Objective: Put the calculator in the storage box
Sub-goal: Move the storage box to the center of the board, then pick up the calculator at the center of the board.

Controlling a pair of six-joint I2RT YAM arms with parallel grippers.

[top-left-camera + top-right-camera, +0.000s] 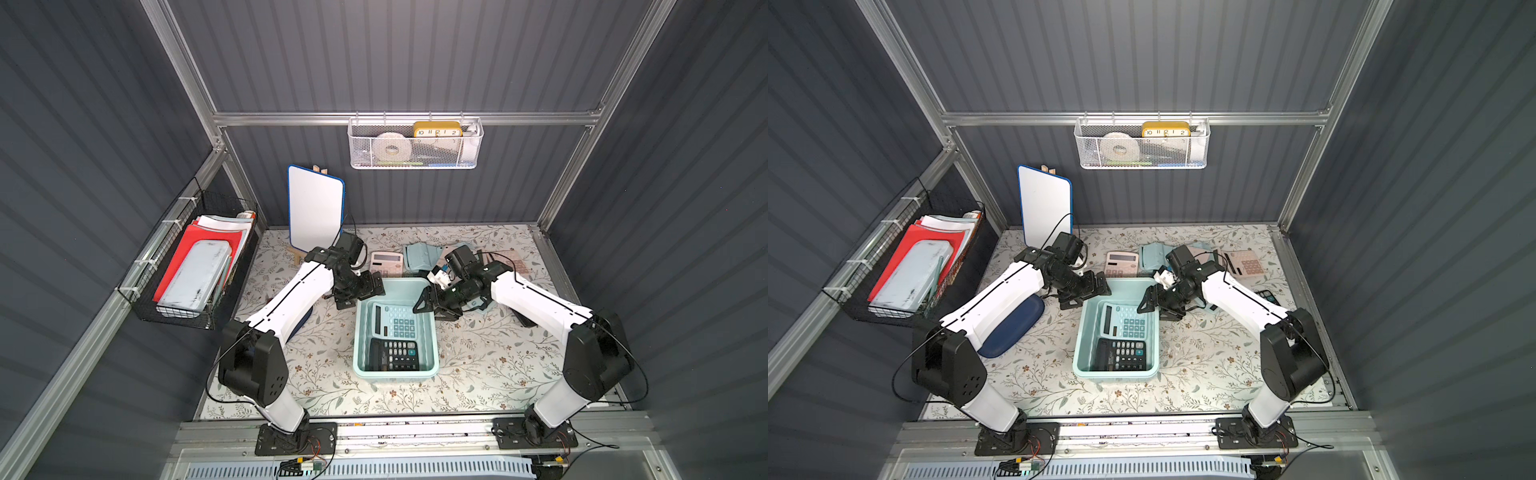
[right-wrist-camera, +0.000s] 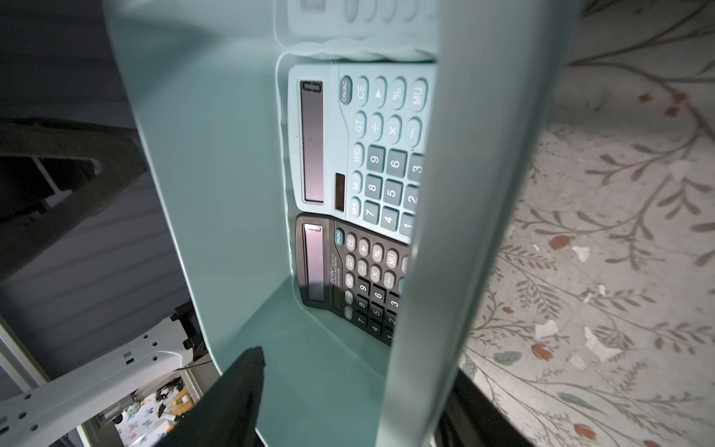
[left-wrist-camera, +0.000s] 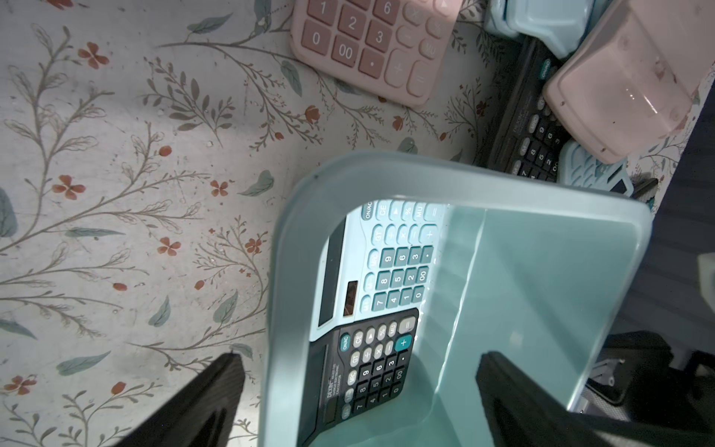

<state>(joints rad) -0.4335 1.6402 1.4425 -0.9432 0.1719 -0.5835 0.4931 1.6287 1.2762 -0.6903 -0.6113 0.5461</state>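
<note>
The mint-green storage box [image 1: 395, 373] [image 1: 1115, 374] sits mid-table. Inside it lie a light-blue calculator [image 1: 395, 320] [image 3: 394, 267] [image 2: 367, 143] at the far end and a black calculator [image 1: 395, 353] [image 3: 371, 371] [image 2: 356, 271] at the near end. My left gripper [image 1: 360, 296] [image 3: 360, 356] is open and straddles the box's far-left corner, one finger outside and one inside. At the far-right rim [image 2: 464, 193] my right gripper [image 1: 432, 309] [image 2: 356, 363] is open, with one finger inside the box, apart from the wall, and the other hidden behind the rim.
Behind the box on the floral mat lie a pink calculator [image 1: 386, 262] [image 3: 371, 42], pale-blue desk items [image 1: 419, 255], another pink calculator [image 1: 1246, 262] and a black calculator [image 3: 526, 127]. A whiteboard [image 1: 316, 212], a white mesh basket [image 1: 415, 145] and a black wire basket [image 1: 195, 266] line the walls.
</note>
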